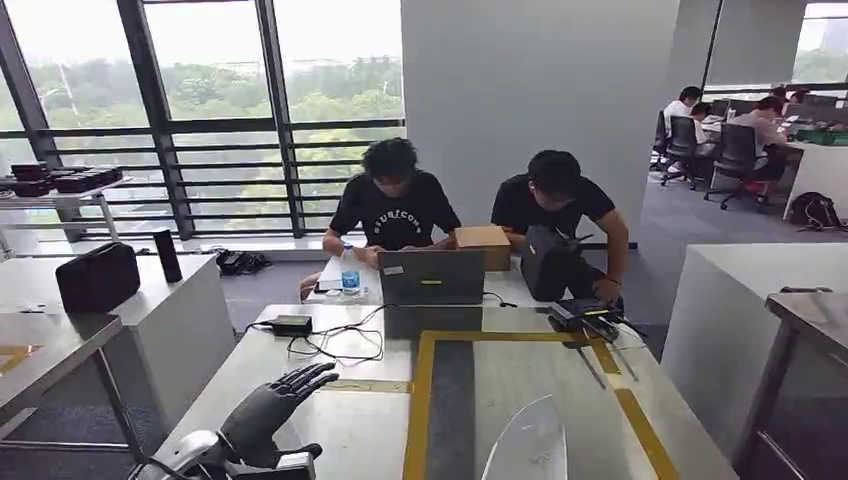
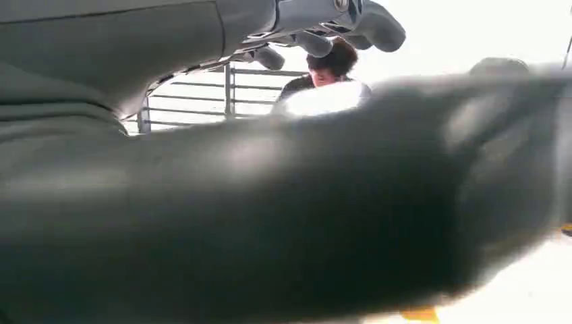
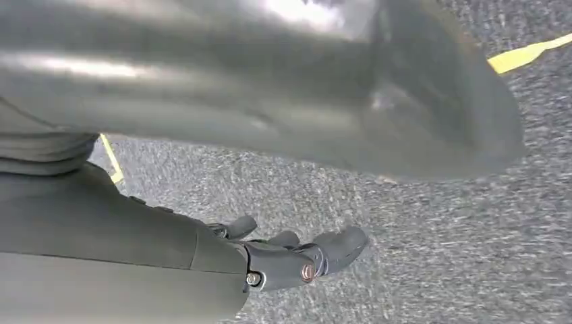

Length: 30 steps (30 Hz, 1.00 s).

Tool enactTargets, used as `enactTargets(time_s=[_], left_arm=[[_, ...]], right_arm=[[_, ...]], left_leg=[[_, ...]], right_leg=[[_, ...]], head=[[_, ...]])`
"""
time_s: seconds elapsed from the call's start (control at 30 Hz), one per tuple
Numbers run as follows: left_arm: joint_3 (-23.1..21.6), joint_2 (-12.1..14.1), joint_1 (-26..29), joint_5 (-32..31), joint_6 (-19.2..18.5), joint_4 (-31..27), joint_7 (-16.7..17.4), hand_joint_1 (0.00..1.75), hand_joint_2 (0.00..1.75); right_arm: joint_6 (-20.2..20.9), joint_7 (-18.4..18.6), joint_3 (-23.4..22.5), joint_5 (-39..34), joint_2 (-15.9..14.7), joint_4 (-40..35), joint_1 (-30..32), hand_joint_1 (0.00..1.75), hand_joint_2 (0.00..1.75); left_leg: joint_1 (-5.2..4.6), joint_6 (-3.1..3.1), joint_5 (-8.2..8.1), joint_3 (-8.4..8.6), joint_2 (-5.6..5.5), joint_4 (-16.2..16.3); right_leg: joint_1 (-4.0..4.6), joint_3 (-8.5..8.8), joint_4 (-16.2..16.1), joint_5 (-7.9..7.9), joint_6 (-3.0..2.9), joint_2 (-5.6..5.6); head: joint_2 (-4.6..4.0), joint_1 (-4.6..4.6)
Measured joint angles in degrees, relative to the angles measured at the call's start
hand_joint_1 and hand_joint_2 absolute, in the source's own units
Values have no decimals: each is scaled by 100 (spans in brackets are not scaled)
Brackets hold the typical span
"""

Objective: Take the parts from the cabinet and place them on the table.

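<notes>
My left hand (image 1: 270,405) is raised over the near left part of the table (image 1: 520,375), fingers spread and pointing away from me, with nothing in it. In the left wrist view its dark fingers (image 2: 324,37) stretch toward a seated person, and the blurred thumb (image 2: 283,216) fills the foreground. My right hand (image 3: 297,260) hangs above grey carpet, its fingers loosely extended and holding nothing. A clear curved piece (image 1: 528,440) lies on the table's near edge, to the right of my left hand.
Two people sit at the table's far end behind a laptop (image 1: 432,277), a cardboard box (image 1: 484,245) and a black bag (image 1: 550,262). Cables and a power brick (image 1: 291,325) lie mid-table. Yellow tape (image 1: 420,400) marks the tabletop. A white counter (image 1: 150,300) stands left, another table (image 1: 810,330) right.
</notes>
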Motion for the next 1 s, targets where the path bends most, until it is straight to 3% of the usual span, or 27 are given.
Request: enactTargets(time_s=[0.03,0.07,0.1,0.2,0.23,0.27,0.3,0.37,0.4,0.43,0.47,0.5,0.53,0.57,0.6,0.63,0.7,0.73,0.77,0.8,0.87,0.9,0.93,0.97,1.0], left_arm=[[-4,0,-4,0,6,-26,-2,0,175],[-7,0,-3,0,11,-42,-4,0,175],[-15,0,-6,0,20,-44,-9,0,175],[-22,9,3,15,44,-46,-24,0,175],[-24,9,-3,24,44,-55,-26,0,175],[-24,7,-8,28,44,-63,-33,0,175],[-24,-2,-10,28,44,-72,-33,0,175],[-24,0,-8,31,44,-72,-33,0,175],[-24,0,-4,31,44,-72,-33,0,175],[-26,-2,3,31,44,-72,-33,0,175],[-28,0,12,31,44,-72,-33,0,175],[-28,0,12,31,44,-72,-33,0,175],[-28,0,10,31,46,-74,-33,0,175],[-28,2,10,31,46,-90,-33,0,175],[-28,11,8,31,52,-111,-31,0,175],[-31,20,7,31,55,-116,-33,0,175],[-31,20,17,31,70,-153,-15,0,175],[-33,30,32,31,79,-188,-2,0,175],[-33,46,40,31,90,-192,11,0,175],[-33,72,40,28,94,-201,20,0,175],[-33,81,56,31,96,-208,28,0,175],[-33,83,84,28,96,-212,33,0,175],[-33,87,115,28,96,-219,39,0,175],[-33,92,144,26,96,-229,55,0,175],[-33,96,156,26,96,-245,55,0,175]], right_arm=[[0,0,0,0,0,0,-2,0,0],[0,0,0,-2,-2,-2,-3,0,0],[0,2,0,0,-4,-2,-7,0,0],[0,2,0,0,0,-2,4,0,0],[0,2,0,-2,0,-2,3,0,0],[0,2,-2,0,0,-2,1,0,0],[0,0,-2,0,0,-2,-1,0,0],[-2,0,-2,-2,-2,-2,0,0,0],[-2,0,-4,0,-2,-2,2,0,0],[-2,0,-4,0,0,-2,1,0,0],[0,0,-4,0,2,-2,0,0,0],[-2,0,-4,0,0,-2,-2,0,0],[-2,0,-7,0,0,-2,-4,0,0],[-2,-2,-7,0,-2,-2,-9,0,0],[-2,-4,-7,0,-9,-2,-24,0,0],[-2,-18,-7,0,-4,-2,-19,0,0],[-4,-17,-7,15,-7,-2,-14,0,0],[-11,-20,-7,17,-4,-2,-15,0,0],[-11,-22,-7,22,2,-2,-22,0,0],[-15,-24,-7,33,2,-2,-26,0,0],[-15,-22,-7,35,7,-2,-14,0,0],[-15,-24,-7,42,9,-2,-14,0,0],[-15,-24,-7,57,9,-2,-16,0,0],[-13,-26,-7,63,9,-2,-17,0,0],[-9,-26,-7,70,9,-2,-16,0,0]], left_leg=[[2,7,211,377,1,-607],[-7,35,97,565,-4,-975],[-58,79,180,574,-17,-988],[-85,218,248,502,-37,-946],[-48,293,313,479,-22,-1013],[-39,344,356,467,1,-1018],[-38,390,394,417,5,-1021],[-53,424,487,279,6,-1007],[-62,428,535,204,6,-998],[-72,426,580,138,3,-991],[-79,421,624,80,0,-984],[-84,410,658,33,-1,-979],[-89,396,694,-9,-3,-969],[-89,377,725,-33,0,-961],[-108,330,762,-71,-1,-963],[-94,301,798,-50,5,-982],[-78,233,874,-55,4,-1012],[-108,178,924,-67,-2,-1035],[-79,164,845,-117,-14,-985],[-83,134,524,-219,-18,-764],[-49,69,-60,-455,-13,64],[-46,48,-247,-548,-14,465],[-43,33,-282,-563,-14,707],[-31,25,-156,-450,-13,694],[-20,25,55,-224,-12,435]], right_leg=[[-12,-24,23,16,23,0],[-16,-46,30,36,55,-3],[5,-67,47,61,98,1],[-12,-77,-24,174,228,2],[-16,-93,-24,186,266,6],[-30,-126,56,43,279,10],[-20,-224,324,-232,288,7],[-17,-559,1278,-822,316,8],[-10,-676,1681,-989,318,9],[-1,-677,1827,-993,307,9],[6,-529,1690,-868,288,9],[18,-259,1331,-681,261,9],[37,148,734,-485,222,9],[55,504,190,-457,177,10],[94,615,-32,-582,141,8],[115,575,8,-472,119,14],[135,545,-24,-468,68,20],[94,519,-78,-390,8,15],[64,500,-115,-322,-21,-21],[60,432,-121,-258,-85,-14],[61,300,-114,-161,-94,-18],[62,230,-109,-108,-93,-23],[61,158,-100,-54,-87,-25],[60,78,-90,1,-78,-26],[60,1,-76,52,-63,-26]], head=[[0,0],[0,-2],[0,-7],[0,0],[0,2],[0,4],[0,13],[0,15],[0,20],[0,20],[0,22],[0,22],[0,24],[0,24],[2,22],[0,17],[0,20],[0,17],[0,26],[0,-2],[0,-7],[0,-9],[0,-9],[0,-11],[0,-11]])
